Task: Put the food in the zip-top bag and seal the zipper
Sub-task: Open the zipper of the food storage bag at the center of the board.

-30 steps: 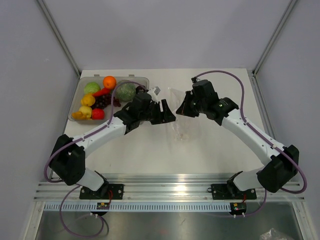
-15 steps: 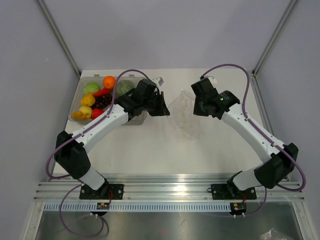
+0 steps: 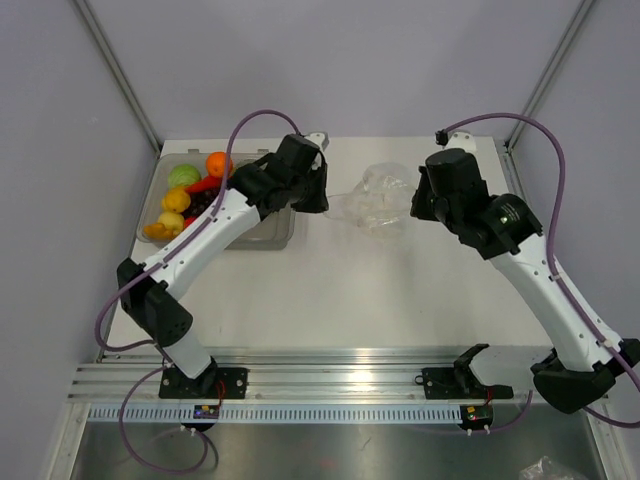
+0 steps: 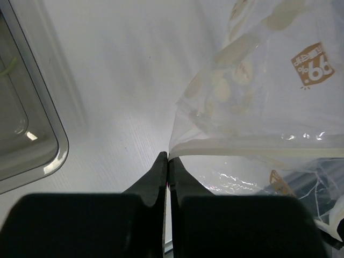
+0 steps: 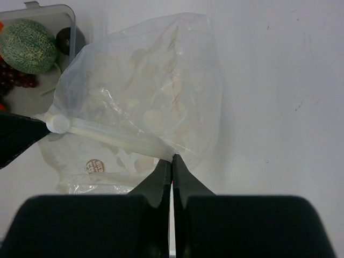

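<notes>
1. Left fingers (image 4: 167, 164): clenched, both tips pressed together on one corner of the zip-top bag (image 4: 258, 91), at the point where the zipper (image 4: 252, 152) starts; the strip runs off to the right of the tips
2. Right fingers (image 5: 171, 164): clenched on the opposite end of the zipper; from these tips the strip runs away to the left, as far as the dark tip of the left fingers at the frame edge
3. Zip-top bag: stretched between the two sets of fingers, zipper drawn nearly straight from one grasp to the other. The clear wrinkled film bulges forward of the right fingers and carries pale round spots and a small brown printed mark
4. Bag mouth: whether the zipper is pressed shut along its length cannot be told
5. Table (image 3: 330, 290): whether the film touches it beneath the fingers cannot be told
6. Food (image 3: 178, 198): lies in the grey tray (image 3: 262, 236), on the outer side of the left fingers and well apart from the right fingers. An orange (image 3: 219, 163) sits at the far edge, dark grapes (image 3: 207, 201) near the middle, with yellow, red and green pieces around them
7. Right wrist view: a green netted ball (image 5: 29, 45) and a dark ball (image 5: 72, 38) sit in the tray corner nearest the bag, ahead and to the left of the right fingers
8. Left wrist view: the tray's rounded corner lies left of the left fingers, apart from the bag
</notes>
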{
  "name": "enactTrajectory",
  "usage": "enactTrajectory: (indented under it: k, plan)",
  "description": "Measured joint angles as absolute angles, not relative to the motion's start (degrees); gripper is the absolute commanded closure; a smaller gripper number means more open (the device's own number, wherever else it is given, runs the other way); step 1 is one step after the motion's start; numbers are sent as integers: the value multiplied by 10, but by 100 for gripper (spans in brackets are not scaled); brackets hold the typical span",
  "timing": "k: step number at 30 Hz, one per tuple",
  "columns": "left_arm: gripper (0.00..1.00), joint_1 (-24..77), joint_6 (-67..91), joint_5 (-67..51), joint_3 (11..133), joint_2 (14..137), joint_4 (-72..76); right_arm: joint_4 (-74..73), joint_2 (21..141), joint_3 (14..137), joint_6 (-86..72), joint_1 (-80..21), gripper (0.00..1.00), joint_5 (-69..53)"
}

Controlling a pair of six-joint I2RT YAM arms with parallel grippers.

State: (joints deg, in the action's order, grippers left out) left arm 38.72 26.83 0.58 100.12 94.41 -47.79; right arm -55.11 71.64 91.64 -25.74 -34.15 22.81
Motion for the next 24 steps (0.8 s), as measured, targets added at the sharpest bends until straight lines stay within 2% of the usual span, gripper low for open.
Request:
enactTrajectory:
  k: [3,8,17,24]
  plan:
    - [100,393,268,5,959,957,-470,-538,714,870,-260,-342,100,228]
    - [100,396,258,-1,921,1013,-484,-538,775,804,-269,-342,100,201]
    - [100,391,213,-11,930,1016,-489,-506,860,825,-289,-342,100,138]
    - [100,349,161,-6,941,1016,-499,-488,929,873,-309,-342,100,107]
